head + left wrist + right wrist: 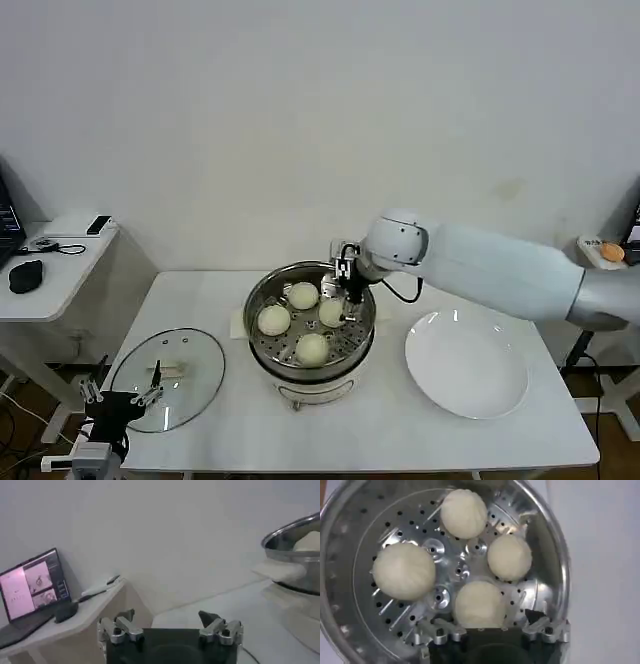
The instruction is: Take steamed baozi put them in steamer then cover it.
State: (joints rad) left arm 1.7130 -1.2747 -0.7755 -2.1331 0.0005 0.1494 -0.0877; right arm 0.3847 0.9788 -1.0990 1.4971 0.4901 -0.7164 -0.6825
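Claw of the right arm hangs inside the round shiny stainless-steel steamer, its two fingers parted and holding nothing. In the right wrist view this right claw straddles the nearest of the four small off-white dough baozi, the fingertips lying to either side of the bun, just beside it, without clamping it. The other three buns sit on the perforated steel bottom beyond it: one large, one at the far rim and one beside the basket's wall. From the head view the four buns form a ring in the basket, with the claw over the right one.

Right of the steamer lies a flat round white plate, bare. Left of it, the round clear glass cover with its cream-white handle lies flat on the white desk. The left claw sits at the cover's near-left edge, fingers spread wide and holding nothing; the left wrist view shows the same left claw, and the steamer's rim off to one side.
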